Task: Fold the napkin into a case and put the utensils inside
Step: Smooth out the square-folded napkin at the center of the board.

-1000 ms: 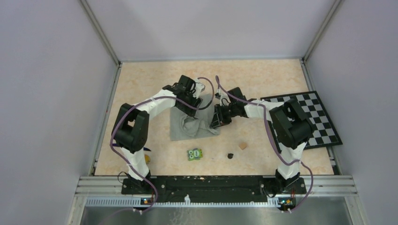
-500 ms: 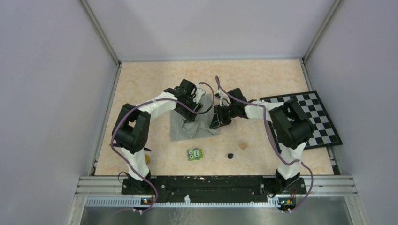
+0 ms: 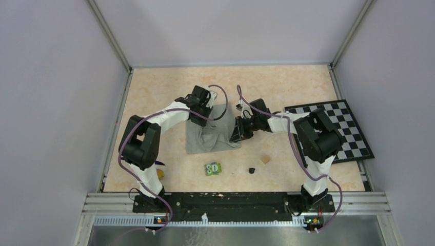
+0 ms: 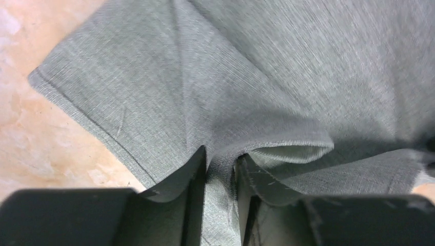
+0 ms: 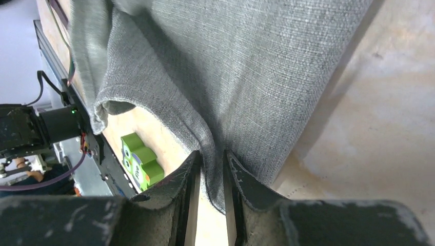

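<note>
Enclosure: pale lilac walls on three sides, metal rail point(image 3: 236, 202) along the near edge
Surface: beige marbled table point(image 3: 154, 87), bare across the far strip and the left margin
Napkin point(image 3: 205, 139): grey cloth, rumpled, mid-table between the two arms, its left corner flat on the table, its right edge lifted
Left gripper point(image 4: 220, 159): fingers drawn close, pinching a raised fold of the napkin
Right gripper point(image 5: 212, 159): fingers close together, nipping the napkin's right hem
Checkerboard mat point(image 3: 338, 128): at the right edge, well apart from the cloth
Green owl block point(image 3: 213, 168), small dark piece point(image 3: 252, 170), tan cube point(image 3: 265, 159): loose in front of the napkin
Yellow-orange utensil point(image 3: 161, 173): by the left arm's base, mostly hidden
</note>
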Robot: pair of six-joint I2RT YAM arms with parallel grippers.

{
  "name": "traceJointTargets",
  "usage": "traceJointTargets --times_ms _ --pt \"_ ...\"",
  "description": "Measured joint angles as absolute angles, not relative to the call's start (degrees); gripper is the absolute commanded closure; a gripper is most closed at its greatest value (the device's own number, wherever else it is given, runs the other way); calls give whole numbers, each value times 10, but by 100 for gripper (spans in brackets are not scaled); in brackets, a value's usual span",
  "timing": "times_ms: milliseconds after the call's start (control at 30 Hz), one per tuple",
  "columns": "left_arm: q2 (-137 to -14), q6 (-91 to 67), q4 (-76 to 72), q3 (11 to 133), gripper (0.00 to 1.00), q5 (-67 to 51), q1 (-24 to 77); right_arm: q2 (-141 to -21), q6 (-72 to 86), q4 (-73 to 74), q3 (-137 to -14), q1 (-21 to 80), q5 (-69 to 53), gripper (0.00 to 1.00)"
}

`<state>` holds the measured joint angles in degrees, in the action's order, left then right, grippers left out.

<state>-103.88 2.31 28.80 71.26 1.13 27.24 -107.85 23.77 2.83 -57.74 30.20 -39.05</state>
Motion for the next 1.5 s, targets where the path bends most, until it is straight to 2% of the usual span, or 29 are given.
traceJointTargets --times_ms 100,167,333,400,500,667,833,1167,1367,1500 --pt "-1015 -33 253 691 72 -26 236 -1079 253 13 -562 302 -387 79" --pt "-988 -81 207 655 69 -76 191 -1079 261 7 -555 302 -387 79" --pt "-929 -237 66 519 44 -228 17 -1079 273 -9 -548 302 -386 80" --pt "-933 -275 45 496 32 -269 -29 -1078 273 -10 -548 302 -385 79" --pt "-943 -300 51 492 22 -297 -60 -1074 272 -5 -548 304 -378 73" --pt "-892 -284 107 493 19 -277 -52 -1046 271 10 -548 310 -362 65" --pt "-810 -255 134 494 21 -266 -35 -1041 281 11 -560 314 -344 65" --pt "-832 -229 176 528 21 -275 158 -1049 307 18 -575 353 -301 60" --pt "-715 -311 196 453 18 -205 151 -1016 316 40 -566 355 -252 56" --pt "-620 -384 184 390 18 -223 131 -991 322 43 -566 356 -223 51"
